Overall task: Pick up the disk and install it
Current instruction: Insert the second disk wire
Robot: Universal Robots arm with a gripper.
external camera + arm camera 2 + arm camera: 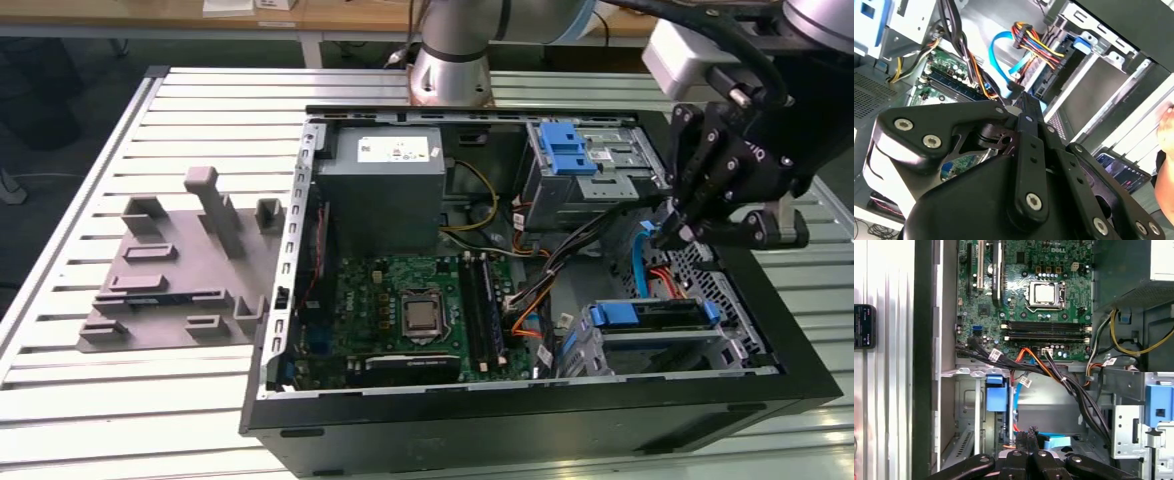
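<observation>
While cables crowd the case (pixel 747 400), gripper (pixel 671 232) hovers (above).

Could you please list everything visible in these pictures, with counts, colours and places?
Table: one, silver, slatted, under everything.
Computer case: one, black, open, on the table.
Fixture block: one, grey, on the table, at the exterior view's left of the case.
Power supply: one, grey, inside the case.
Motherboard: one, green, case floor.
Drive bays: two, grey with blue latches, the case's right side in the exterior view.
Data cable: one, blue, between the bays.
Gripper: one, black, above the case, over the data cable.
</observation>
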